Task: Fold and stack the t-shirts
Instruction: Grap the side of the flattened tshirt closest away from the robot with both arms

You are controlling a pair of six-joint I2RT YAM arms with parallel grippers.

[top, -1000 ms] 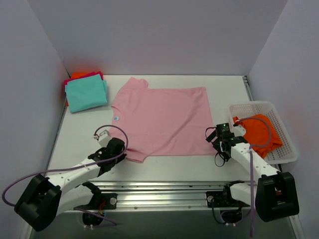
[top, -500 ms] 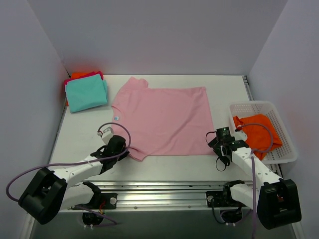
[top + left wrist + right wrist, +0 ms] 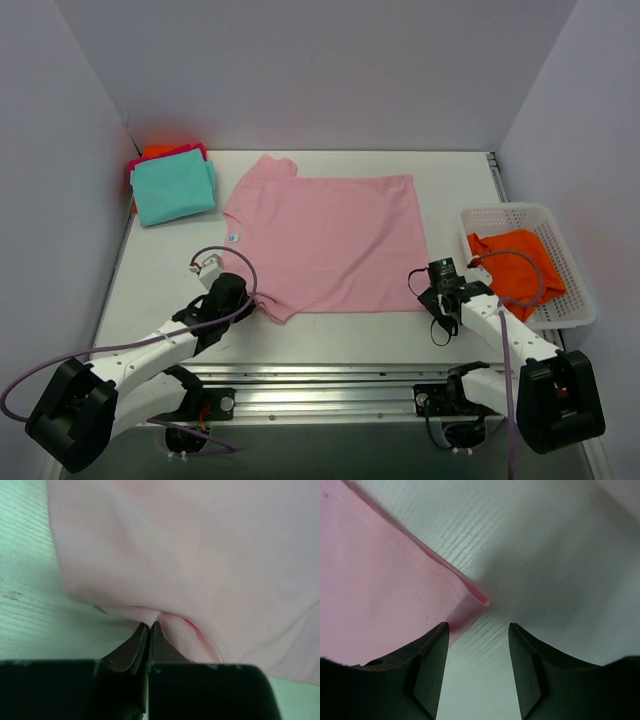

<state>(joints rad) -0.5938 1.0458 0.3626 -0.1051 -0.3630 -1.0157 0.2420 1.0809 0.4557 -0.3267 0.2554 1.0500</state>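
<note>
From above, the pink shirt (image 3: pixel 325 245) lies spread flat in the middle of the counter (image 3: pixel 160 270), with its neck toward the left and its hem toward the right. Its small blue tag (image 3: pixel 233 238) shows at the neck edge. In the far left corner a folded teal shirt (image 3: pixel 173 190) sits on top of a magenta shirt (image 3: pixel 195 150) and an orange garment (image 3: pixel 155 152), of which only the edges show. At the right edge stands a white basket (image 3: pixel 570 315) with an orange shirt (image 3: pixel 515 270) bunched inside.

The left tool (image 3: pixel 250 303) is low at the pink shirt's near sleeve. The right tool (image 3: pixel 432 300) is low at the near right corner of the hem. The two arms are well apart, one at each near end of the shirt.

In the left wrist view, the left tool (image 3: pixel 149 626) is clenched on the pink shirt (image 3: pixel 200 555), its two dark tips pressed together with a small pinch of cloth between them. The fabric puckers into soft folds around the pinch, and the pale counter (image 3: pixel 30 605) shows to the left.

In the right wrist view, the right tool (image 3: pixel 479 630) is closing, its two dark fingers (image 3: pixel 427 665) still partly apart. The hem corner of the pink shirt (image 3: pixel 380 590) points into the gap between them, its tip curled slightly and casting a shadow on the counter (image 3: pixel 560 570). I cannot tell whether either finger touches the cloth.
</note>
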